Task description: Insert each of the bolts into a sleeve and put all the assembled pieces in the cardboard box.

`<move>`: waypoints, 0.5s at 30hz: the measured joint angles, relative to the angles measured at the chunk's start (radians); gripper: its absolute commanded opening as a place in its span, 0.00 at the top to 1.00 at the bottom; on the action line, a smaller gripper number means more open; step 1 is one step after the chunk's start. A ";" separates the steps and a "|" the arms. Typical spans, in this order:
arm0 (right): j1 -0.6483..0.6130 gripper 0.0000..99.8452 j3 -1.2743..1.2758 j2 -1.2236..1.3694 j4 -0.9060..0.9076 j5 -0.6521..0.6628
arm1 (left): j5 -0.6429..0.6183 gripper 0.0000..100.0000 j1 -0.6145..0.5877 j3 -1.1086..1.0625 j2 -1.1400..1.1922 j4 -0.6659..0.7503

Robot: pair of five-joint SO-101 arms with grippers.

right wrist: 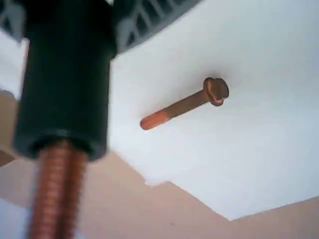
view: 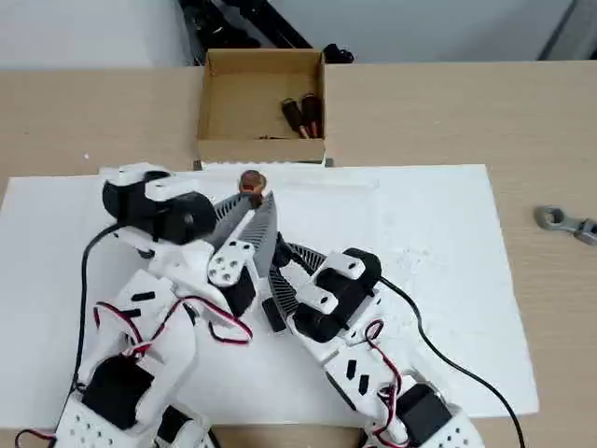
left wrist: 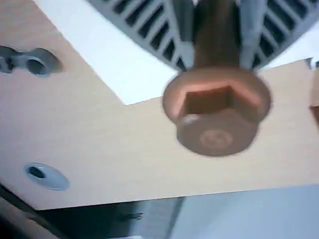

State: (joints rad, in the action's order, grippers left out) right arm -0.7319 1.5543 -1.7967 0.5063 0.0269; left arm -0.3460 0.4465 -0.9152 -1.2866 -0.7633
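Left fingers [left wrist: 144, 25] pinched a bolt [left wrist: 217, 107], while right fingers [right wrist: 139, 22] gripped a sleeve [right wrist: 65, 74] with a second bolt [right wrist: 57, 189] already through it, so dropping that piece into the cardboard box [view: 213, 140] looked next.

No text, number, label or sign can be read. The nearest thing to one, a small round raised mark on the face of the bolt [left wrist: 215, 114] head in the left wrist view, is too blurred to make out as letters or digits.
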 measured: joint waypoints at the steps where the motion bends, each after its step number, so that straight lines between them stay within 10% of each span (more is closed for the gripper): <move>1: 0.000 1.00 0.000 0.000 0.000 0.000 | 0.000 0.99 -0.005 -0.003 0.000 0.000; 15: 0.002 1.00 0.000 0.000 0.000 0.000 | 0.005 0.99 0.031 -0.005 0.000 0.000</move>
State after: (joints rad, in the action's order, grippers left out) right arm -0.7304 1.5543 -1.7967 0.5063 0.0269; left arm -0.3414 0.4772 -0.9198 -1.2866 -0.7633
